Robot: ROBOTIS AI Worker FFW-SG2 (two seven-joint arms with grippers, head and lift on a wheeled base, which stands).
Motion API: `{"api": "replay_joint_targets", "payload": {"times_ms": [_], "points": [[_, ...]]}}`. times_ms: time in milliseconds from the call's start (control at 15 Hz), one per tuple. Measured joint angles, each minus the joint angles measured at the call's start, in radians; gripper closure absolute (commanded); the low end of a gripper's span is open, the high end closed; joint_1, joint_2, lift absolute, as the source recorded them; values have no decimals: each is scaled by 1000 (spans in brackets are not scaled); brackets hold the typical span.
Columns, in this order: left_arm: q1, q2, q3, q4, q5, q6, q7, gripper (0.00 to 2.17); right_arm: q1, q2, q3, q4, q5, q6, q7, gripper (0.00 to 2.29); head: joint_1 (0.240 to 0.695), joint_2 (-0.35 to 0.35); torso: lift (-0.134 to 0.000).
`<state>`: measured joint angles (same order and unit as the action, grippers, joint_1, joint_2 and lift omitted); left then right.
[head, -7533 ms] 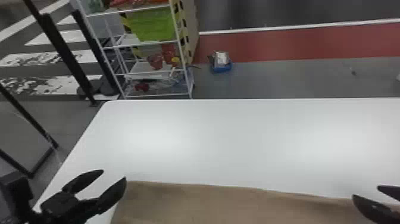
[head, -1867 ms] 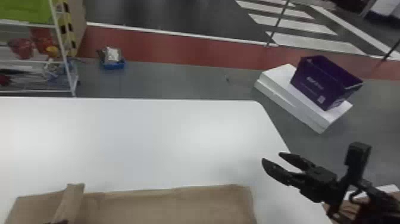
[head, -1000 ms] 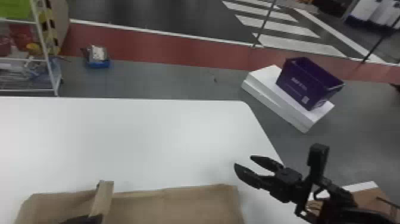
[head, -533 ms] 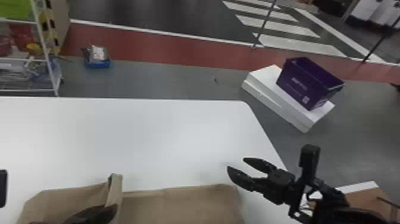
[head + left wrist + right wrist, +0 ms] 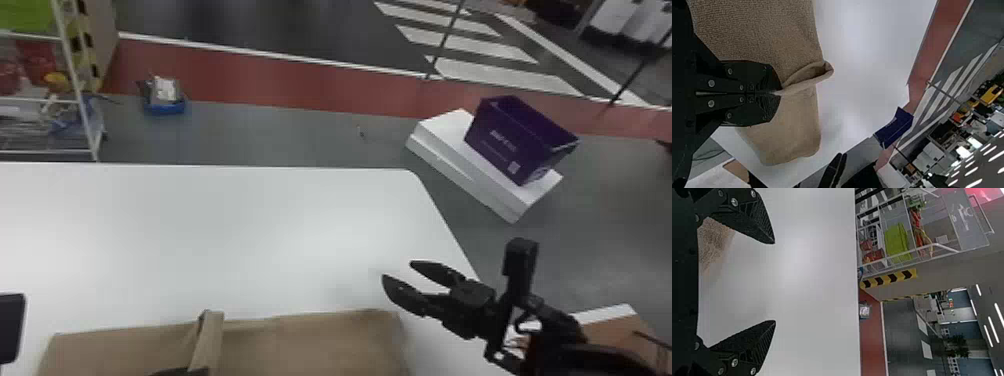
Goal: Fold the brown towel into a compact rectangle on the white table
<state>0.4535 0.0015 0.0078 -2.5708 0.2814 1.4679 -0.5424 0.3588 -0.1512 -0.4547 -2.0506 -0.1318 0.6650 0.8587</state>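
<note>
From here, the towel [image 5: 320,340] lies along the near side of the table [image 5: 250,225]. Beyond the far edge, a rack [image 5: 75,82] stands left, a tray [image 5: 165,108] on the floor beside it; well right, a bin [image 5: 512,142] sits on stacked slabs [image 5: 450,157].

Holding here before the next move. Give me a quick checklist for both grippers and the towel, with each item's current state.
1. Left gripper has the cloth: ok, its fingers are shut on a raised fold.
2. Right gripper is free: ok, its fingers are open with nothing between them, beside the towel's right end.
3. Brown towel is on the white table: ok.
4. Towel lies flat: not ok, the pinched fold stands up between flatter parts on either side.
5. Compact rectangle reached: not ok, the towel is spread wide from left to right.
6. Layers line up under the fold: cannot tell.
</note>
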Motion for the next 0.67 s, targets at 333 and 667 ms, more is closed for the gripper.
{"api": "replay_joint_targets", "payload": {"times_ms": [333, 667], "points": [[1, 0, -80, 18, -34, -82, 44, 1312, -4, -4, 4, 12, 0, -8, 2, 178, 695, -350, -124], [-5, 0, -128, 43, -56, -94, 68, -2, 4, -7, -20, 15, -18, -15, 15, 144, 695, -350, -124]]}}
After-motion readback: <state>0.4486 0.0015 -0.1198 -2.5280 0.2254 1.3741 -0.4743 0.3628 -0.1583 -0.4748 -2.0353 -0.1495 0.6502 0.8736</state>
